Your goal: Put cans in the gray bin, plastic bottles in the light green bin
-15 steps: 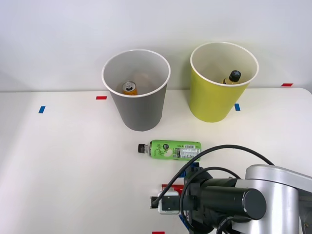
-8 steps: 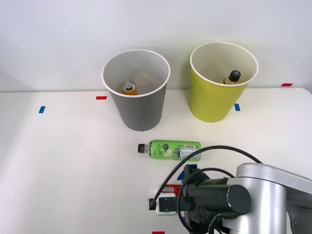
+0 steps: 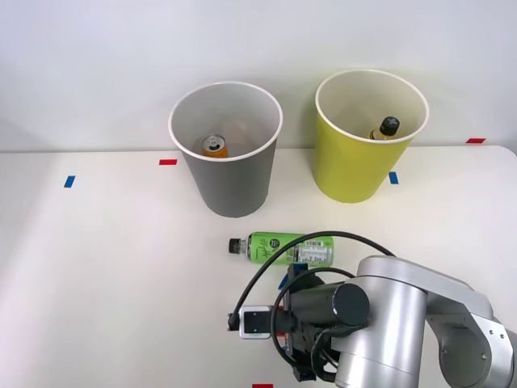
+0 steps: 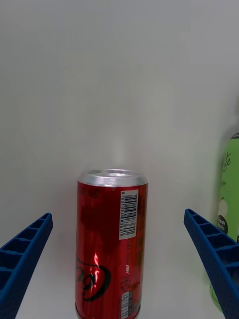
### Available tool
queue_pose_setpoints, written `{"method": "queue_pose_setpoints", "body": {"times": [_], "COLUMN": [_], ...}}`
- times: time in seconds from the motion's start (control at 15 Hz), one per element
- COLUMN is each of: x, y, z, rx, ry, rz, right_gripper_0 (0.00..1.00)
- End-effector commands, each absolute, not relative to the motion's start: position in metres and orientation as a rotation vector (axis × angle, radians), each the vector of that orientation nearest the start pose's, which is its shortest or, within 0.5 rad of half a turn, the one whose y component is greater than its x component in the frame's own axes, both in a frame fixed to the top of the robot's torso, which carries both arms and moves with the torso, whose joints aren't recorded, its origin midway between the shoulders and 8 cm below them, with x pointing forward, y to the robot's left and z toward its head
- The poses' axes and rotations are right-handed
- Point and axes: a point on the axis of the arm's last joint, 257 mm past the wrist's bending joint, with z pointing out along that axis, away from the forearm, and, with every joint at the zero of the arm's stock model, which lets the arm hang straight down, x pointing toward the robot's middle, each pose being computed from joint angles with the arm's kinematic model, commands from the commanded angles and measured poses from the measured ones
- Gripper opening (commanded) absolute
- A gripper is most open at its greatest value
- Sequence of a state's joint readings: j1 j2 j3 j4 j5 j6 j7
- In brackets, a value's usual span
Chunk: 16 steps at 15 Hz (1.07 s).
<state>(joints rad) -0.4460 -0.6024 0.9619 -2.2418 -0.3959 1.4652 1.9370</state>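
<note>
The red can (image 4: 112, 249) sits between my right gripper's (image 4: 119, 279) open blue fingers (image 4: 22, 259), not touching either; its silver top points away from them. In the front view my right arm (image 3: 380, 323) covers most of that can. A green-labelled plastic bottle (image 3: 283, 247) with a black cap lies on its side just beyond the arm, and its edge (image 4: 226, 199) shows beside one finger. The gray bin (image 3: 230, 182) holds an orange can (image 3: 215, 145). The light green bin (image 3: 355, 174) holds an amber bottle (image 3: 384, 128).
Both bins stand side by side at the back of the white table (image 3: 105, 267), against a pale wall. Small red and blue tape marks (image 3: 168, 162) dot the tabletop. A black cable (image 3: 266, 279) loops off the wrist.
My right arm has swung left and a little forward over the red can, which showed partly in the front view before and is now mostly covered. Bottle and bins have not moved.
</note>
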Motion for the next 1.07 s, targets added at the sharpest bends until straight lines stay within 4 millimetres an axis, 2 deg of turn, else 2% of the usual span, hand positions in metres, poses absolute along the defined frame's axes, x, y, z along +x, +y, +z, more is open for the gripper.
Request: {"method": "queue_pose_setpoints", "body": {"times": [0.07, 0.27, 0.47, 0.67, 0.73, 0.87, 0.93, 1.0, 1.07], "x": [0.318, 0.321, 0.33, 0.335, 0.336, 0.336, 0.336, 0.337, 0.338], "y": [-0.027, -0.028, -0.021, -0.018, -0.018, -0.02, -0.021, -0.022, -0.023], "z": [-0.302, -0.312, -0.32, -0.321, -0.32, -0.32, -0.321, -0.321, -0.321], "rx": [-1.964, -1.981, -1.978, -1.978, -1.981, -1.987, -1.989, -1.987, -1.988], "ry": [1.747, 1.763, 1.778, 1.774, 1.769, 1.767, 1.768, 1.77, 1.769], "rz": [-0.162, -0.169, -0.186, -0.2, -0.204, -0.202, -0.204, -0.208, -0.211], "right_gripper_0": [0.91, 0.91, 0.92, 0.92, 0.87, 0.44, 0.11, 0.0, 0.0]}}
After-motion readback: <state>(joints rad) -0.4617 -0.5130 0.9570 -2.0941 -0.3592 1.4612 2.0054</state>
